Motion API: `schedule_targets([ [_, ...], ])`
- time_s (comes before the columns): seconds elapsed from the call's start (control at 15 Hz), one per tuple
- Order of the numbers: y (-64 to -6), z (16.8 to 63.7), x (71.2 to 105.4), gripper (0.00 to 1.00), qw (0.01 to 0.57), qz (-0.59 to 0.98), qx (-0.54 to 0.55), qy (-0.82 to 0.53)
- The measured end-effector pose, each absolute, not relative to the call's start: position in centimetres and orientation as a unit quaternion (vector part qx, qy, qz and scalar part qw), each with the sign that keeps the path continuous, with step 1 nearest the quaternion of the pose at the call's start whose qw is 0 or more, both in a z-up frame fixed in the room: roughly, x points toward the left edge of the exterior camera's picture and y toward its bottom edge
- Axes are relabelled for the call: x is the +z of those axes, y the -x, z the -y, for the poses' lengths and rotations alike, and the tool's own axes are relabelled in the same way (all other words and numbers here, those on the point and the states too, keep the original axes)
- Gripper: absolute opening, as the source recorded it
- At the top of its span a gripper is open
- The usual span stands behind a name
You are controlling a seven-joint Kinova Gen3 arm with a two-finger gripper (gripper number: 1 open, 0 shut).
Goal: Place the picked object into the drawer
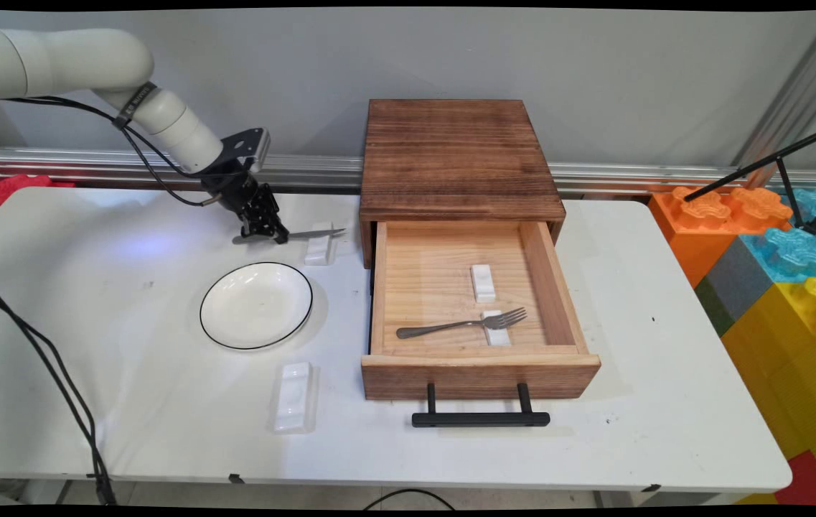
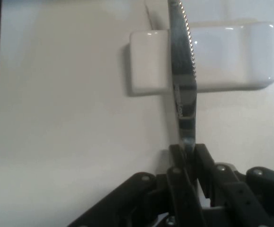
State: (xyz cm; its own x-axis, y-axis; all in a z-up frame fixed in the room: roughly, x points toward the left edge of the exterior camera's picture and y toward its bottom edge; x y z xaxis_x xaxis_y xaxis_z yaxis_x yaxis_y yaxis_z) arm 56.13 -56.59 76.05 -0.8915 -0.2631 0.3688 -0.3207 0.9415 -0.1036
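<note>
Claw [image 1: 264, 228] pinched on a knife [image 1: 307, 233] at its handle end, low over the white bench [image 1: 128, 402] toward the far left. Blade stretched out from the fingers [image 2: 204, 163] across a small white rest [image 1: 319, 250], serrated edge plain in the hand view, blade on edge and just above or touching the rest; cannot tell which. Just nearer the camera, a white plate [image 1: 256, 305] with a thin dark rim, apart from the rest. Nearer still, a second white rest [image 1: 293, 396] lying alone close to the front edge of the bench. To the right of the knife, a dark wooden box [image 1: 454, 158] with its pale drawer [image 1: 479, 373] pulled out, black handle [image 1: 479, 418] at the front. Inside the drawer, a fork [image 1: 461, 324] with its tines propped on a white rest [image 1: 497, 329], and another white rest [image 1: 483, 281] just behind it, bare. Beyond the right end of the bench, big coloured blocks [image 1: 774, 244] in orange, blue and yellow.
</note>
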Motion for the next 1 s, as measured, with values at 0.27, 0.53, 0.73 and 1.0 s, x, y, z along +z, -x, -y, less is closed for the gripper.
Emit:
schedule_targets([
  [0.27, -56.2, 56.3, 77.3, 0.00, 0.181, 0.968, 0.082, -0.153],
  [0.53, -57.0, 55.6, 79.5, 0.00, 0.182, 0.968, 0.083, -0.154],
  [0.73, -58.5, 54.3, 81.9, 0.00, 0.177, 0.968, 0.084, -0.155],
  [1.0, -60.8, 52.3, 85.2, 0.00, 0.173, 0.968, 0.085, -0.159],
])
